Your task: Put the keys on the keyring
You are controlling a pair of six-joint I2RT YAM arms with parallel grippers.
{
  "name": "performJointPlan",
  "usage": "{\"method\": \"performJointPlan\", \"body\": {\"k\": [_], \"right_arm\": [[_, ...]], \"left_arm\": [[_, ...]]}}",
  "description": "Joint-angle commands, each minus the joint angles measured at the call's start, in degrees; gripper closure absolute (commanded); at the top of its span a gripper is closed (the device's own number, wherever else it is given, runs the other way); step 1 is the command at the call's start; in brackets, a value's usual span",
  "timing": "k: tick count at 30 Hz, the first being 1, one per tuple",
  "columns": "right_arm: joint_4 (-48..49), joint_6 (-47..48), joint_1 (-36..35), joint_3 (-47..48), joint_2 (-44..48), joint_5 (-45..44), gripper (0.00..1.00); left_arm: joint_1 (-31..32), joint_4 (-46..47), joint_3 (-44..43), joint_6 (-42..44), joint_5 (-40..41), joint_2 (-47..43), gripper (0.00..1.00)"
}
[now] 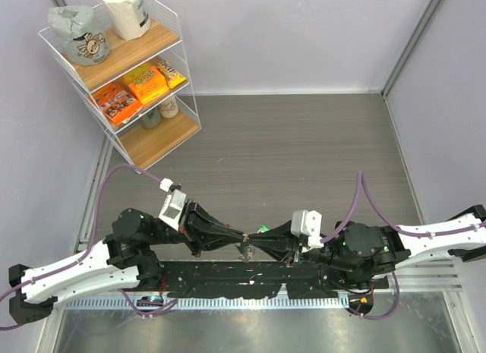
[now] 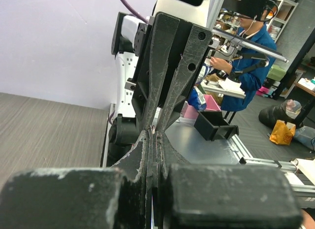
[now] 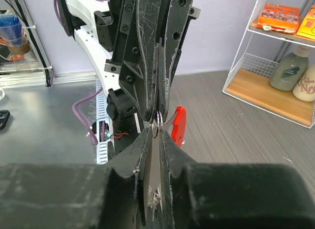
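Right wrist shows left end effector (image 3: 158, 112) shut on the keyring (image 3: 178, 124), right end effector's (image 3: 153, 136) hold on the key (image 3: 151, 185) unclear, so thread slowly, keeping them aligned.

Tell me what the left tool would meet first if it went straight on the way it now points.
The right arm's black two-finger tool: the left tool points at it tip to tip. A small silvery metal ring sits between the tips and may come first; depth is unclear.

Keyring (image 3: 178, 123) only partly visible
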State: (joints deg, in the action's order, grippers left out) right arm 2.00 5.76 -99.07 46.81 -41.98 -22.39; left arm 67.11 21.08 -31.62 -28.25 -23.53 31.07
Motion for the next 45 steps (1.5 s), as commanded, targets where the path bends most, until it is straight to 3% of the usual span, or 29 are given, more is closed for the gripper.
{"method": "performJointPlan", "body": {"k": [1,5,10,21,34,45], "right_arm": [[0.37,-0.75,-0.07,2.41,0.4,-0.64,0.83],[0.64,-0.75,-0.07,2.32,0.75,-0.63,0.81],[-1.64,-1.19,-0.07,2.76,1.8,-0.63,0.68],[-5.95,-2.68,-0.07,3.03,4.27,0.94,0.6],[-27.99,-4.53,-0.07,19.54,-4.16,2.88,0.58],[-34.69,-5.58,-0.07,26.31,-7.68,6.57,0.55]], "left_arm": [[0.21,-0.86,-3.01,1.53,0.85,-0.75,1.0],[0.21,-1.57,-3.19,1.88,1.46,-0.66,1.0],[0.21,-3.85,-4.24,2.67,1.73,-0.22,1.0],[0.21,-5.35,-5.03,3.29,1.3,0.48,1.0],[0.21,-12.38,-9.69,4.78,-4.07,3.3,1.0],[0.21,-9.22,-10.22,1.36,-8.02,4.17,1.0]]}}
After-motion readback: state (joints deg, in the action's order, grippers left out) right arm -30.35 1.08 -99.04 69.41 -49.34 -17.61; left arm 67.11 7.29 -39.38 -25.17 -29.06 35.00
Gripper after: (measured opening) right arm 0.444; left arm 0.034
